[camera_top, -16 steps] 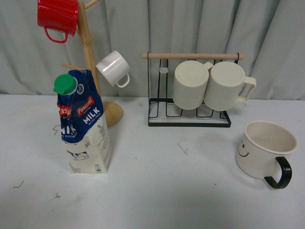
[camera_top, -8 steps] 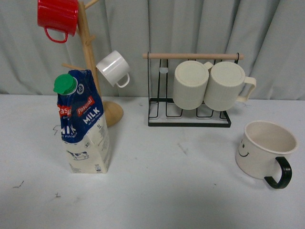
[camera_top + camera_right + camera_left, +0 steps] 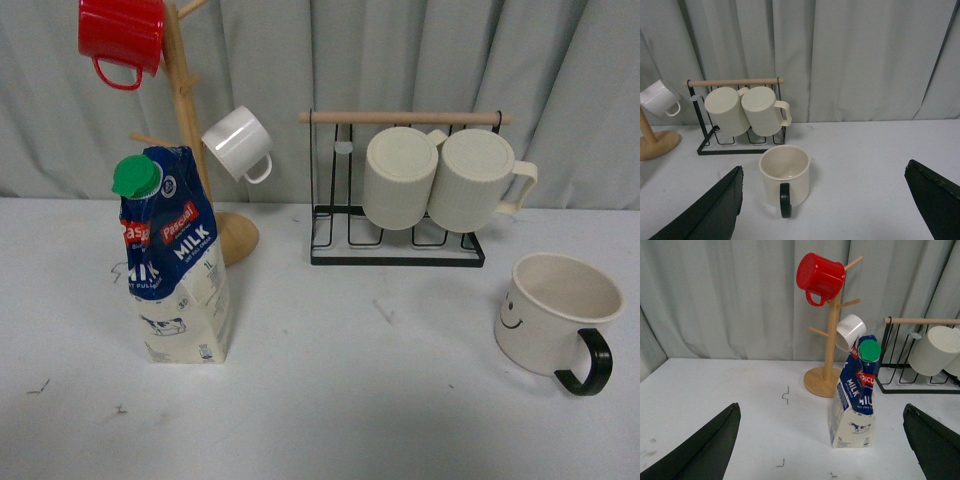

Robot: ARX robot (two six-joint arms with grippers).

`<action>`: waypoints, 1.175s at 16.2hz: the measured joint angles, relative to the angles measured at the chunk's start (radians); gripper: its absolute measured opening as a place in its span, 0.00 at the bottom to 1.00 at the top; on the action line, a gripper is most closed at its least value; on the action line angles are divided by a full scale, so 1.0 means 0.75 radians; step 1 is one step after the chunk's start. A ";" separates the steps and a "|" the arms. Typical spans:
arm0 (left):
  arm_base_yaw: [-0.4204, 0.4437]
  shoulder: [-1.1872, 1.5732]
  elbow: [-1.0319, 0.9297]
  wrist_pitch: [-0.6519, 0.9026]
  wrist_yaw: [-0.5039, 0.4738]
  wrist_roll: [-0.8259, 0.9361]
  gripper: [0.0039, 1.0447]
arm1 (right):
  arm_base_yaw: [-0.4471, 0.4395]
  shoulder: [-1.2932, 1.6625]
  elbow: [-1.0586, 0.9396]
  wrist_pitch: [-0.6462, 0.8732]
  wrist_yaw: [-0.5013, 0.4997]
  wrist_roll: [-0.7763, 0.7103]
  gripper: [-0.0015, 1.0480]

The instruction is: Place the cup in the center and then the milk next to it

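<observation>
Of our left hand (image 3: 821, 405) we see only two fingers (image 3: 705, 450): dark grey, matte, smooth wedges that narrow to blunt tips. Our right hand (image 3: 825, 166) shows a like pair of fingers (image 3: 935, 205), nearly black, plain-faced, with the same straight sloping edges.

Red mug (image 3: 122, 32) cropped at top edge; milk (image 3: 178, 265) small print illegible.

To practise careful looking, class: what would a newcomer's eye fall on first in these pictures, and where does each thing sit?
The bright red mug hanging atop the wooden mug tree, back left, stands out most. Next, the blue-and-white milk carton with its green cap stands upright just in front of that tree. At the right sits the cream cup with a smiley face and black handle.
</observation>
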 joint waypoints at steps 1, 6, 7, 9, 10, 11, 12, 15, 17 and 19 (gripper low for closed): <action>0.000 0.000 0.000 0.000 0.000 0.000 0.94 | 0.000 0.000 0.000 0.000 0.000 0.000 0.94; 0.000 0.000 0.000 0.000 0.000 0.000 0.94 | 0.000 0.000 0.000 0.000 0.000 0.000 0.94; 0.000 0.000 0.000 -0.001 -0.002 0.000 0.94 | -0.047 0.070 0.018 -0.015 -0.118 -0.017 0.94; 0.000 0.000 0.000 0.000 0.001 0.000 0.94 | -0.093 0.543 0.154 0.337 -0.171 -0.024 0.94; 0.000 0.000 0.000 -0.001 0.000 0.000 0.94 | -0.118 0.780 0.261 0.531 -0.169 -0.002 0.94; 0.000 0.000 0.000 0.001 0.000 0.000 0.94 | -0.151 1.025 0.385 0.669 -0.136 0.039 0.94; 0.000 0.000 0.000 0.001 0.000 0.000 0.94 | -0.163 1.225 0.500 0.702 -0.114 0.084 0.94; 0.000 0.000 0.000 0.000 0.001 0.000 0.94 | -0.174 1.827 0.866 0.501 -0.039 0.244 0.94; 0.000 0.000 0.000 0.000 0.001 0.000 0.94 | -0.146 2.069 1.053 0.339 -0.020 0.267 0.94; 0.000 0.000 0.000 0.000 0.000 0.000 0.94 | -0.111 2.242 1.135 0.214 0.008 0.282 0.94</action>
